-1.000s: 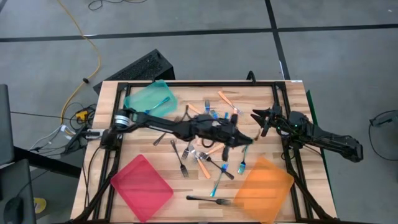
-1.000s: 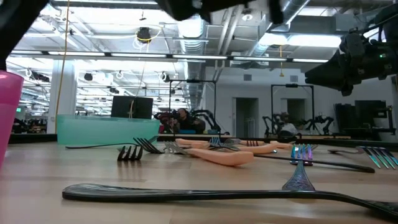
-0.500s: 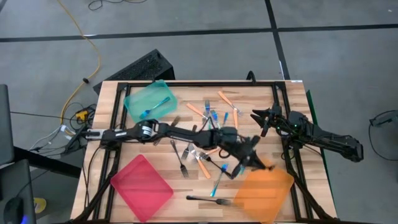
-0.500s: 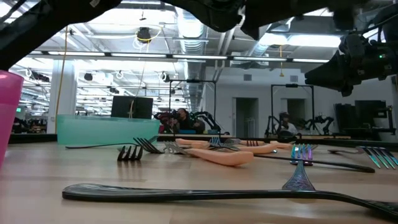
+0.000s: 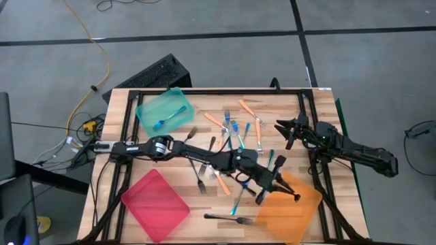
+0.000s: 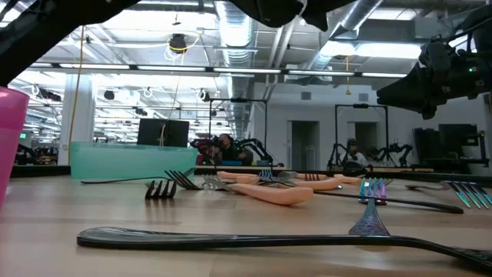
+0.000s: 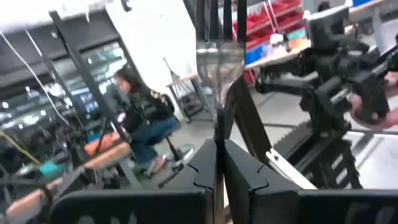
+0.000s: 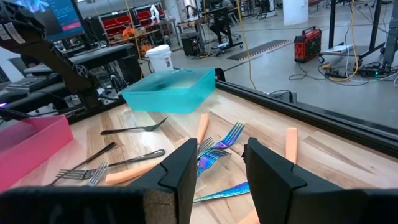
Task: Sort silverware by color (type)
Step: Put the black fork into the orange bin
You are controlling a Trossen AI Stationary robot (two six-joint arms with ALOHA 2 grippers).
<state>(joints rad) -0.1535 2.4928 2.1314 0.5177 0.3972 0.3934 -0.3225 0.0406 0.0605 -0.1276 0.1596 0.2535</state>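
Between the pinched fingers of the left gripper [image 7: 219, 155] stands a slim fork with bright metal tines [image 7: 219, 56], clamped low on its stem and pointing upward, across the jaws. Seen from above, that gripper [image 5: 278, 187] hangs over the far part of the orange translucent plastic tray [image 5: 300, 211], so the fork looks about ready to drop there.

Such a fork should be light, stiff and rather slick; a narrow pinch on the stem could let it swivel, so a hold near its middle seems safest.

Most of the remaining forks [image 5: 228, 146] lie scattered and partly crossed on the wooden table [image 5: 170, 160], blue-handled, orange-handled and black ones mixed, and overlapping neighbours may drag along when one is lifted. One black fork [image 5: 228, 218] lies apart near the front edge.

A teal tray [image 5: 153, 102] already holds a blue fork [image 5: 169, 116]; the red tray [image 5: 157, 201] shows nothing inside.

The right gripper [image 8: 214, 165] waits at the table's right side, fingers spread and holding nothing.
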